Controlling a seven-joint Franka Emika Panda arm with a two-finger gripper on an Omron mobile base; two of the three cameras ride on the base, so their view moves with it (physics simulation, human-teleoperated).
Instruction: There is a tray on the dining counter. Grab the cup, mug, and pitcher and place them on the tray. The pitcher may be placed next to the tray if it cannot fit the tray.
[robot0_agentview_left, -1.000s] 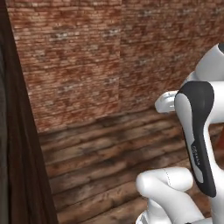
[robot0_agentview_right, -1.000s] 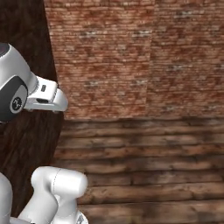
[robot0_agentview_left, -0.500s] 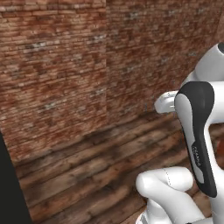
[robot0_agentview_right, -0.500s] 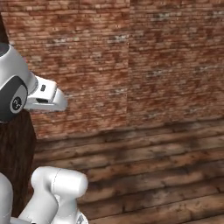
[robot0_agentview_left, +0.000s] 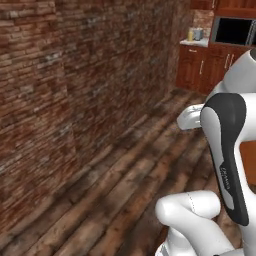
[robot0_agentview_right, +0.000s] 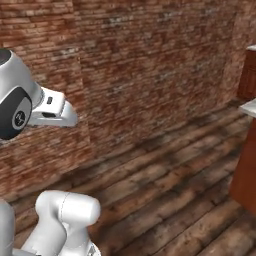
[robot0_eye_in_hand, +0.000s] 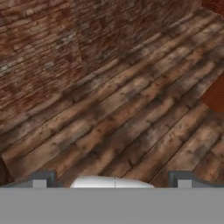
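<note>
Gripper (robot0_eye_in_hand: 112, 177) spread wide with nothing between its fingertips, above wooden floor (robot0_eye_in_hand: 131, 113), brick wall (robot0_agentview_left: 75, 90) alongside (red-brown cabinets (robot0_agentview_left: 207, 67) far off).

- A red-brown brick wall (robot0_agentview_left: 75, 85) fills the left of the left base view and runs back to a far corner.
- A dark wood plank floor (robot0_agentview_left: 125, 185) stretches beneath it, worn and streaked.
- Reddish wood cabinets (robot0_agentview_left: 210, 70) stand at the far end, a black microwave (robot0_agentview_left: 234, 31) set beside a pale worktop (robot0_agentview_left: 195, 43).
- A reddish wood panel (robot0_agentview_right: 246, 175) edges the right base view.
</note>
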